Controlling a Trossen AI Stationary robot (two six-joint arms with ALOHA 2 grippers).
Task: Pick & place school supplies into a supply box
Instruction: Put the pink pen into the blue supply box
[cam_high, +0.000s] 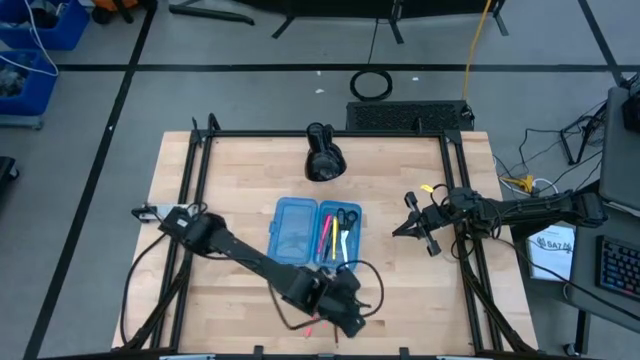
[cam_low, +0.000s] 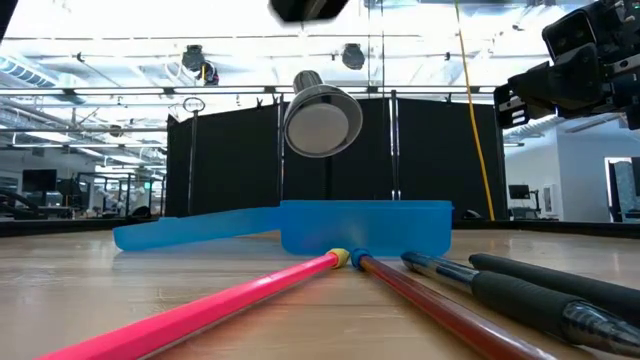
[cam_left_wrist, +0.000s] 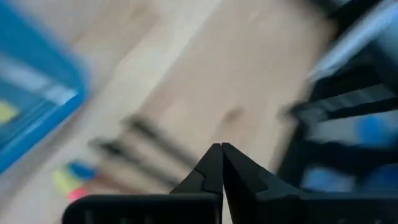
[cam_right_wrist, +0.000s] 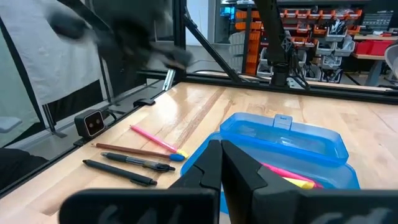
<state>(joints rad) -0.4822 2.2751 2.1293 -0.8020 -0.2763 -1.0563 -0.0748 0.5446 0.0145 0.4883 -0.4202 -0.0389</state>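
I can read no text, label, brand or number anywhere on the table, the blue supply box (cam_high: 297, 230) or the pens.

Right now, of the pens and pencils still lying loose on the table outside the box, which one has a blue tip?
The pink pencil: it ends in a yellow band and blue tip. The brown pencil beside it and the two black pens show none.

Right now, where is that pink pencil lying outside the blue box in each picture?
High view: mostly hidden under the left gripper; a pink tip shows.
Low view: pink pencil in front, lower left.
Left wrist: too blurred to place.
Right wrist: pencil left of the box.
Shared landmark: blue box.
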